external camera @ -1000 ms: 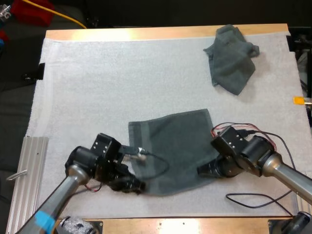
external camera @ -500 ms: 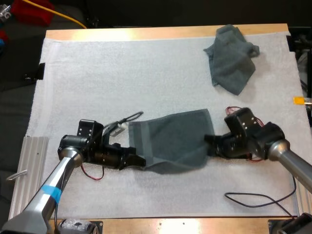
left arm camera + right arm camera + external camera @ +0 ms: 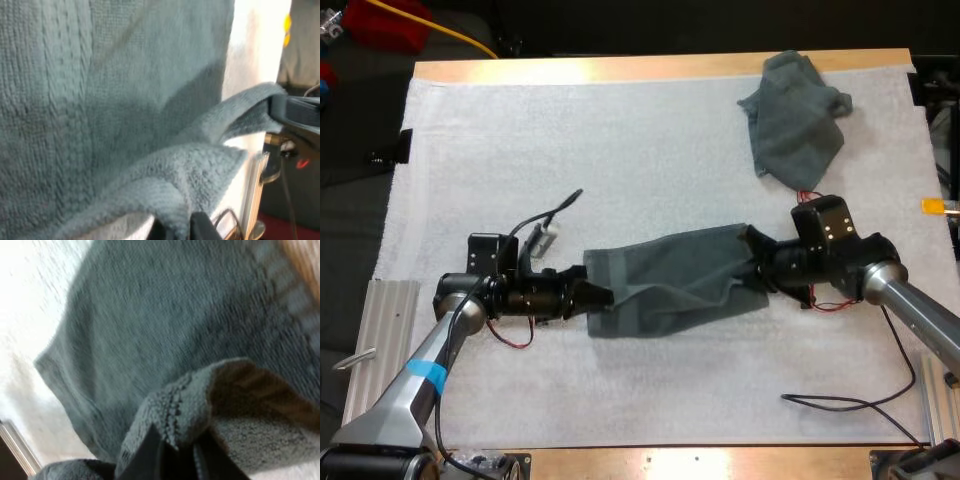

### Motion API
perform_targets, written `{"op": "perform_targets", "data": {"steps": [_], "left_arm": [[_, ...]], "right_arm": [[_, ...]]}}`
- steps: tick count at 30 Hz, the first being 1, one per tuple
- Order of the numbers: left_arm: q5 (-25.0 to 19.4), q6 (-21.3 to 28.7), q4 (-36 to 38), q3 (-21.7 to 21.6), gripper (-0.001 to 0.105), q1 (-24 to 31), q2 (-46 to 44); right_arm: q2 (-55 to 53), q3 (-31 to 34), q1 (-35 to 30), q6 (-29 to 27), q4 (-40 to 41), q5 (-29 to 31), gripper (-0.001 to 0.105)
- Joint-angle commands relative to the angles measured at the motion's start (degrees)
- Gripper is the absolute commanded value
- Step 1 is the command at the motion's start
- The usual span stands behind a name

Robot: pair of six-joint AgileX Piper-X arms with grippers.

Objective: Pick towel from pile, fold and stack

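**Q:** Where is the towel, and who has it?

**A:** The towel (image 3: 670, 285) is stretched sideways across the middle of the white mat (image 3: 570, 160), between my two arms. My left end effector (image 3: 603, 297) is clenched on its left end, just below the hemmed band. My right end effector (image 3: 755, 270) grasps the right end, where the cloth bunches into a thick fold. Both wrist views show the pile pinched from both sides.

**Q:** How do its edges run?

**A:** The far edge slopes up toward the far right corner, which pokes out free just beside my right end effector. The near edge is rumpled and sags between the two grips. I cannot tell how much of it touches the mat. In the left wrist view one edge curls over toward me, and another flap reaches out to the other arm's end effector (image 3: 295, 112).

**Q:** What room is there around it?

**A:** There is bare mat on the far side, all the way to the counter (image 3: 620, 68) edge. A wide bare strip also runs along the near side. The crumpled towel (image 3: 795, 120) sits at the far right of the mat, apart from my right arm. A metal rail (image 3: 390, 330) lies along the left edge, near my left arm.
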Motion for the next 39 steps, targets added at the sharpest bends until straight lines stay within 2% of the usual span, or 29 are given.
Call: {"op": "perform_targets", "data": {"steps": [1, 12, 14, 23, 25, 27, 30, 32, 36, 39], "left_arm": [[-0.86, -1.54, -1.78, -0.35, 0.0, 0.54, 0.15], [-5.54, -5.11, -6.57, -0.35, 0.0, 0.98, 2.44], [-7.61, -5.81, -6.98, -0.35, 0.0, 0.98, 2.69], [-11.11, -7.32, -8.54, -0.35, 0.001, 0.98, 2.68], [-11.2, -7.36, -8.94, -0.35, 0.007, 0.98, 2.68], [-11.19, -7.46, -9.43, -0.35, 0.022, 0.98, 2.68], [-11.33, -9.75, -10.05, -0.35, 0.059, 0.98, 2.68], [-11.34, -11.5, -10.76, -0.35, 0.072, 0.98, 2.68], [-8.58, -14.76, -14.42, -0.35, 0.065, 0.98, 2.68], [-6.14, -18.6, -18.81, -0.35, 0.065, 0.98, 2.68]], "right_arm": [[0.65, -0.19, -0.53, 1.34, -1.45, -1.02, 0.002], [3.29, -0.19, -2.54, 6.65, -9.06, -1.41, 0.002], [3.87, -0.19, -2.79, 7.68, -9.94, -1.41, 0.002], [5.3, -0.25, -2.78, 7.83, -11.52, -1.42, 0.002], [5.3, -0.25, -2.78, 7.83, -12.32, -1.44, 0.002], [5.3, -0.25, -2.78, 7.83, -13.16, -1.62, 0.003], [5.3, -0.25, -2.78, 7.83, -15.3, -2.03, 0.016], [5.3, -0.25, -2.78, 7.83, -16.68, -2.7, 0.029], [5.3, -0.25, -2.78, 7.83, -20.17, -3.36, 0.053], [5.3, -0.25, -2.78, 7.83, -21.38, -4.3, 0.058]]}}
